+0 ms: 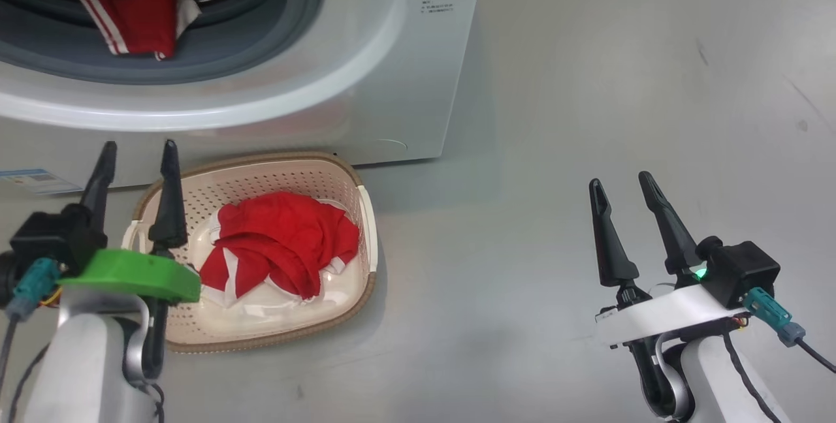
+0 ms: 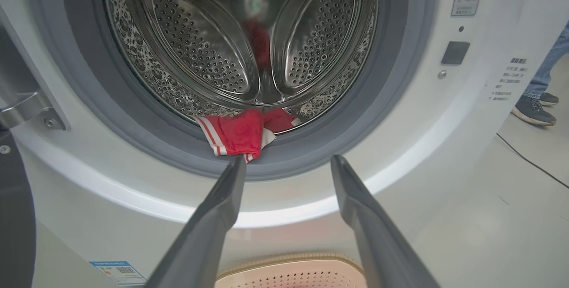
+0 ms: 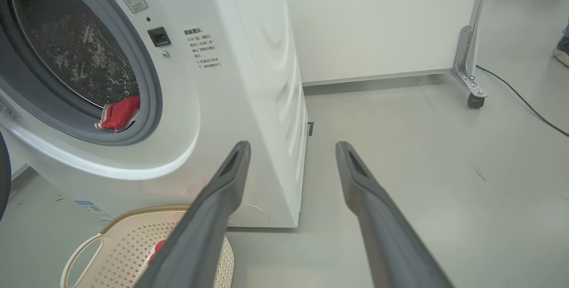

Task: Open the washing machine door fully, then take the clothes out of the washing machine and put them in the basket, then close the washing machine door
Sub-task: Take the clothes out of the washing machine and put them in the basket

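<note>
I'm looking at the washing machine (image 1: 392, 51), which is standing with its round mouth uncovered. The washing machine door (image 2: 15, 221) is showing as a dark edge on the hinge side of that mouth. One of the clothes, a red garment (image 2: 238, 134) with white stripes and trim, is hanging out of the perforated steel drum (image 2: 195, 48) and over the grey gasket (image 2: 293, 161) at the bottom of the mouth.

The basket (image 1: 369, 227), cream and perforated with a brown woven-look rim, is sitting on the floor (image 1: 588, 83) just in front of the machine, below the mouth. A crumpled red-and-white garment (image 1: 281, 240) is lying inside it.

My left hand (image 1: 138, 145) is hovering in front of the machine by the basket's edge, fingers spread and gripping nothing. My right hand (image 1: 620, 179) is hanging out past the machine's front corner, likewise spread and empty.
</note>
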Tool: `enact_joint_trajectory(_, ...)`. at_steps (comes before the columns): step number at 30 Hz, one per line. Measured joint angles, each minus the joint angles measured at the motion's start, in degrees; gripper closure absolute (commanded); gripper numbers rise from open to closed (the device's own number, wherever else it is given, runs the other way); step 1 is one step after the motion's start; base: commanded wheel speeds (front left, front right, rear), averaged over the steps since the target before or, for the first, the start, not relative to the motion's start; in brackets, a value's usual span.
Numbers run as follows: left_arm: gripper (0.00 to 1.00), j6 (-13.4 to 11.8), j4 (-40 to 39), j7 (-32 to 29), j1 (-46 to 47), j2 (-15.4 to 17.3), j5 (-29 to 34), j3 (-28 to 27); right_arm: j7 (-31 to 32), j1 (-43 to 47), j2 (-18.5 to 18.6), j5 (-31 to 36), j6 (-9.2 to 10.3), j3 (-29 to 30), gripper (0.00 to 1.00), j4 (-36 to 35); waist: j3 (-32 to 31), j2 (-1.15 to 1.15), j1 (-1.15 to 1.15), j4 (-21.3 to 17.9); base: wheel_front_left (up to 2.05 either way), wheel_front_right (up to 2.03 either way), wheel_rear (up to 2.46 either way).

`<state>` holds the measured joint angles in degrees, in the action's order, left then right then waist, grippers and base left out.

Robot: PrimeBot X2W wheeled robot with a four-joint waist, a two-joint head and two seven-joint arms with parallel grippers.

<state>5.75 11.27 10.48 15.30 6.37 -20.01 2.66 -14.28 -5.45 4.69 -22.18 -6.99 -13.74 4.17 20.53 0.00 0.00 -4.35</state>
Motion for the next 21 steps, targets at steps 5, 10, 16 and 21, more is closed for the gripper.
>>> enact_joint_trajectory(5, 0.00, -0.7, 2.0, -3.8, 4.8, 1.8, -0.1, -1.0, 0.0, -1.5, -0.4, -0.5, 0.00, -0.7, 0.00, -0.1, 2.7, 0.00, 0.00, -2.3, 0.00, 0.00, 0.00)
enact_joint_trajectory(10, 0.00, -1.6, 5.0, -8.1, 10.4, 4.6, 0.4, -1.7, 0.0, -2.9, -0.7, -0.8, 0.00, -1.6, 0.00, -0.1, 5.2, 0.00, 0.00, -4.6, 0.00, 0.00, 0.00)
enact_joint_trajectory(16, 0.00, -3.5, 9.2, -13.9, 18.5, 8.7, 2.1, -2.7, 0.0, -4.7, -1.1, -1.7, 0.00, -2.4, 0.00, -0.2, 8.5, 0.00, 0.00, -7.6, 0.00, 0.00, 0.00)
enact_joint_trajectory(21, 0.00, -4.5, 12.2, -17.1, 23.6, 11.3, 3.8, -3.2, 0.0, -5.5, -1.2, -2.2, 0.00, -3.0, 0.00, -0.1, 10.7, 0.00, 0.00, -9.6, 0.00, 0.00, 0.00)
